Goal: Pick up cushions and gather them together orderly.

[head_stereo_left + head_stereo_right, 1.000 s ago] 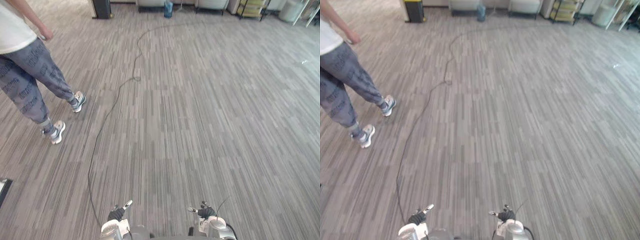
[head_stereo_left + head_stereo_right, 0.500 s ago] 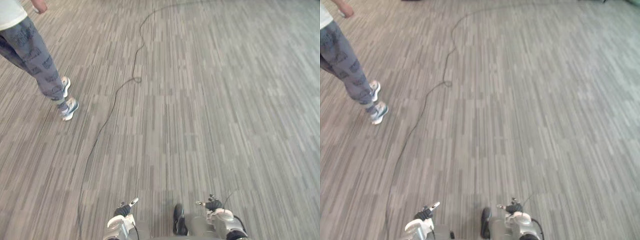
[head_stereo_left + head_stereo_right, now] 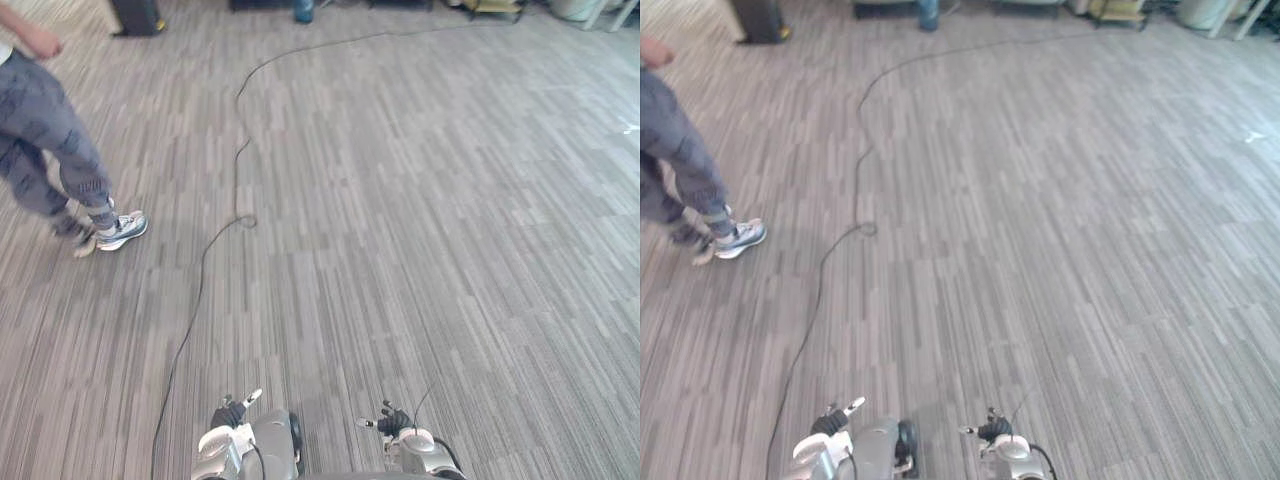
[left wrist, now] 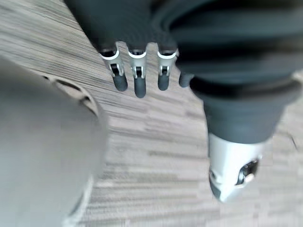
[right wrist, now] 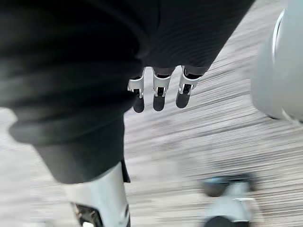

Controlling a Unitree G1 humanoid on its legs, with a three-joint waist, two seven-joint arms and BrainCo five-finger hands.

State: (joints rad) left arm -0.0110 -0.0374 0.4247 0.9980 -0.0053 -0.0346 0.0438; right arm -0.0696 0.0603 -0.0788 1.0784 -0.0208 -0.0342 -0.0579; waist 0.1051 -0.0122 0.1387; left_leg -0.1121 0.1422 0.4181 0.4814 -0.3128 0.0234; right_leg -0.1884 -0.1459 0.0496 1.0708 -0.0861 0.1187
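Cushions: place cannot be told. Left hand, at 7 o'clock: fingers straight and slack, holding nothing. Right hand, at 5 o'clock: same. Person at 10 o'clock, standing on grey carpet.

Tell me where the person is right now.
The person stands at the left edge of the eye views, on the carpet, nearer than the black box.

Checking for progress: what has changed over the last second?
The view shifted, so the camera moved. The person took a step, staying at the robot's left. Nothing was grasped; left hand and right hand stay open over the floor.
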